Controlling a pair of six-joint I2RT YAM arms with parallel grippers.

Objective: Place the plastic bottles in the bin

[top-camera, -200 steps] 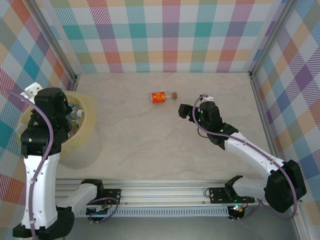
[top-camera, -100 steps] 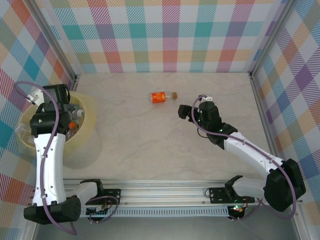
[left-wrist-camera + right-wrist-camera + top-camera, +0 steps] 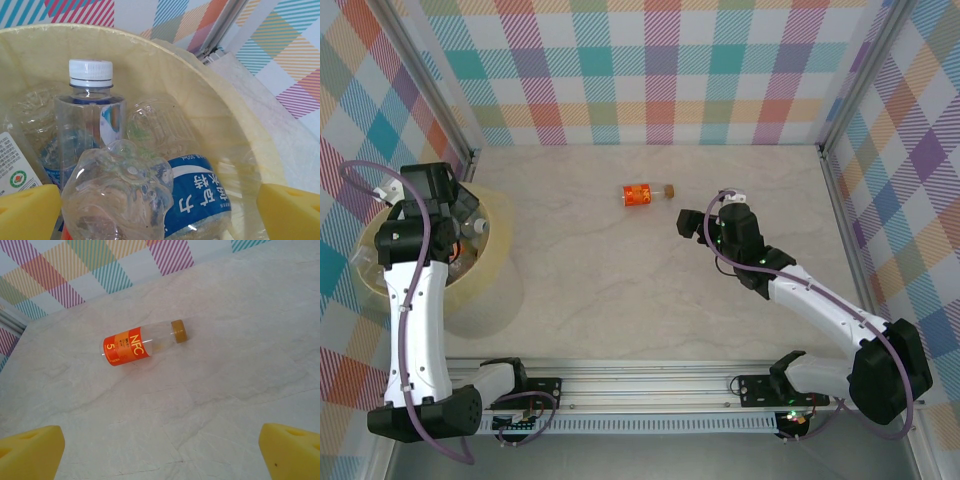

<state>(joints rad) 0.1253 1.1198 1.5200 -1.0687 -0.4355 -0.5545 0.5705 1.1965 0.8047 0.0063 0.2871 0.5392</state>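
Fingers [image 3: 30, 450] of the right gripper [image 3: 160, 460] are spread and empty, the orange-labelled clear plastic bottle [image 3: 142, 345] lying on the marbled table [image 3: 225, 390] at their 12 o'clock, long axis 8-to-2, far from the left gripper [image 3: 160, 215] spread above the round pale yellow bin [image 3: 175, 80].

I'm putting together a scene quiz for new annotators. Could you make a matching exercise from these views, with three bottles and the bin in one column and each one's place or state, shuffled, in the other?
Column A
1. orange-label bottle
2. white-capped bottle
3. crushed clear bottle
4. bin

Column B
a. standing upright inside the bin
b. pale yellow, at the left side of the table
c. lying on its side on the bare table
d. crumpled, lying among the others in the bin

Pairs: 1-c, 2-a, 3-d, 4-b
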